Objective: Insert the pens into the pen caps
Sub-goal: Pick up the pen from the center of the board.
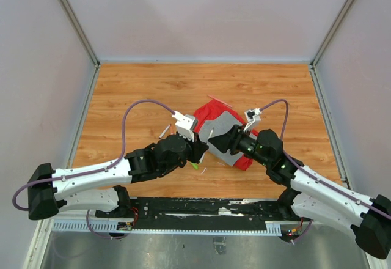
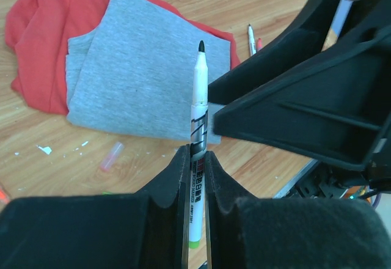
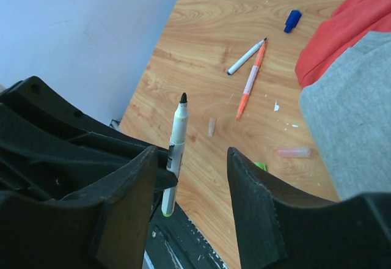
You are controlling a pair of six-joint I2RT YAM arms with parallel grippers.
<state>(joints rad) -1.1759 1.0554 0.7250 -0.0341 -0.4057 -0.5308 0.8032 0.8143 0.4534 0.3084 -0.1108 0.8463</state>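
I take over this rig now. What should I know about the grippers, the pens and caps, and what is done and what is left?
Left gripper: shut on a pen, bare tip up.
Right gripper: open, close beside that pen, no cap in it.
On the table: white pen and orange pen side by side, blue cap beyond them, pink cap near the cloth.
Done: the orange pen looks capped.
Left: cap the held pen, then the white pen.

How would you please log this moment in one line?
left hand: shut on pen | right hand: open, beside pen | pen tip: uncapped
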